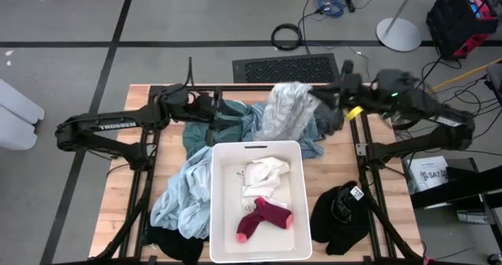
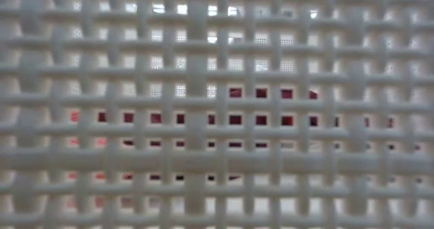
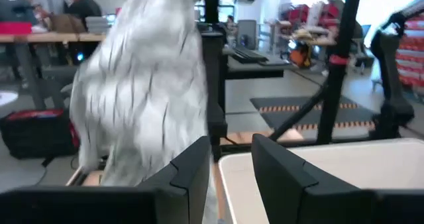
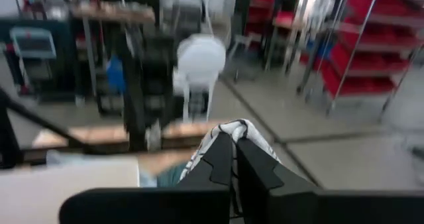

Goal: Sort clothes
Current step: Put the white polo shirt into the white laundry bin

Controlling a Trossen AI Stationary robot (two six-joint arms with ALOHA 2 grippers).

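A white garment with thin dark stripes [image 1: 284, 108] hangs over the table's far middle, and my right gripper [image 1: 323, 102] is shut on it; the left wrist view shows it hanging as well [image 3: 142, 85]. My left gripper [image 1: 220, 108] stands open, pointing level beside the garment with nothing between its fingers [image 3: 228, 158]. A white bin [image 1: 223, 218] holds a white garment [image 1: 264, 175] and a pink sock [image 1: 263, 218]. Teal [image 1: 205, 132], light blue [image 1: 182, 193] and black [image 1: 341, 214] clothes lie on the table around it. My right gripper pinches a bunched upper part of the striped garment [image 4: 233, 126] between its two fingers. The fingers point about level, coming from the table's right side. The garment hangs below them, slack; whether its lower end still lies on the pile, I cannot tell.
The low view is filled by the bin's lattice wall [image 2: 217, 107], with pink showing through the holes. More black cloth [image 1: 169, 245] lies at the near left corner. Metal frame rails [image 1: 369, 186] run along both sides of the wooden table.
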